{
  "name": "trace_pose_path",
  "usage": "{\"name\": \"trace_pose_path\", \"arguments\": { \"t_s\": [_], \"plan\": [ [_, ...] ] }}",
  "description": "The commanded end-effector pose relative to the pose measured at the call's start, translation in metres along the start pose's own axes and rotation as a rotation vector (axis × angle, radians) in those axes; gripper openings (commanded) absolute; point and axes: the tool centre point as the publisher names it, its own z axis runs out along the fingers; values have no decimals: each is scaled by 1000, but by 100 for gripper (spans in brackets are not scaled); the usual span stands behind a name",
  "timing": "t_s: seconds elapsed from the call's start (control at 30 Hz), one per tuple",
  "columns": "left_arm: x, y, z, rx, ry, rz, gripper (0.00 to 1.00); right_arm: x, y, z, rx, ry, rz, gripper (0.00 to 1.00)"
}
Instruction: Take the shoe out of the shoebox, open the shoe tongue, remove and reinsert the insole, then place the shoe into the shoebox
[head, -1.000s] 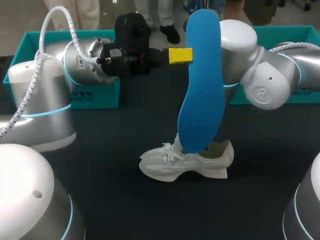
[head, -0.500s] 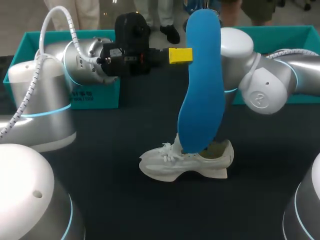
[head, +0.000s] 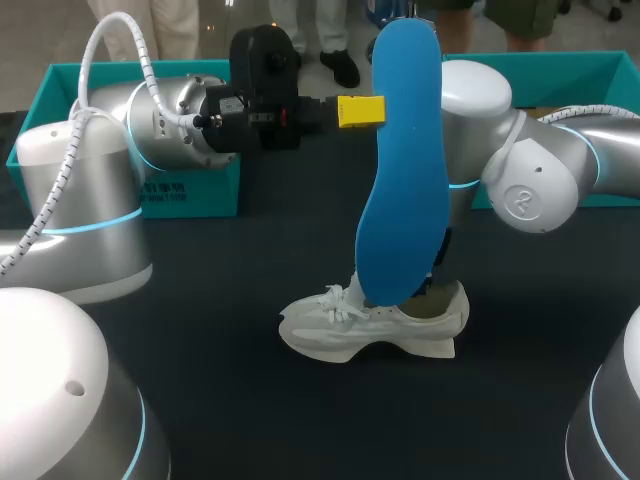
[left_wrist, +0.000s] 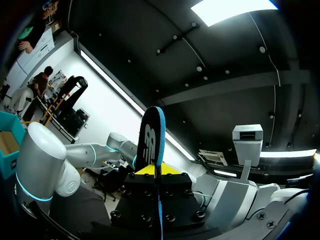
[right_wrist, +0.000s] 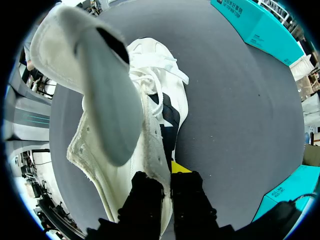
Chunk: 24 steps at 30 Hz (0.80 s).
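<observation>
Head view: 1 blue insole (head: 405, 170) is being held upright by the left gripper (head: 362, 111), clamped on its edge, while 1 white shoe (head: 340, 330), on the table (head: 200, 300), is being pinched at its collar by the right gripper (right_wrist: 166, 176). Removal looks done; reinsertion and boxing are being awaited. 2 teal boxes (head: 190, 190) are standing behind.

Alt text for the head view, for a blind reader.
The left pincer holds a blue insole upright over a white shoe on the dark table. The right arm is behind the insole. A teal shoebox sits behind.
</observation>
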Motion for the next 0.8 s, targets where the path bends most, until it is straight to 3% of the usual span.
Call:
{"name": "trace_pose_path", "arguments": {
  "t_s": [0.03,0.13,0.2,0.33,0.37,0.4,0.53,0.6,0.8],
  "plan": [
    [0,0,0,2,0,1,0,1,-1,2,0,-2,1,0],
    [0,0,0,2,0,1,0,1,-1,2,0,-2,1,0],
    [0,0,0,2,0,1,0,5,-1,-7,1,1,110,0],
    [0,0,0,2,0,1,0,13,-3,-27,-77,-57,318,0],
    [0,0,0,2,0,1,0,14,-3,-29,-47,-59,393,0],
    [0,0,0,2,0,1,0,15,-3,-32,-84,-74,444,0],
    [0,0,0,2,0,1,0,13,-3,-37,-90,-100,635,0],
    [0,0,0,2,0,1,0,13,-2,-41,-136,-107,760,0],
    [0,0,0,2,0,1,0,13,5,-44,-183,-90,851,0]
  ]
}}
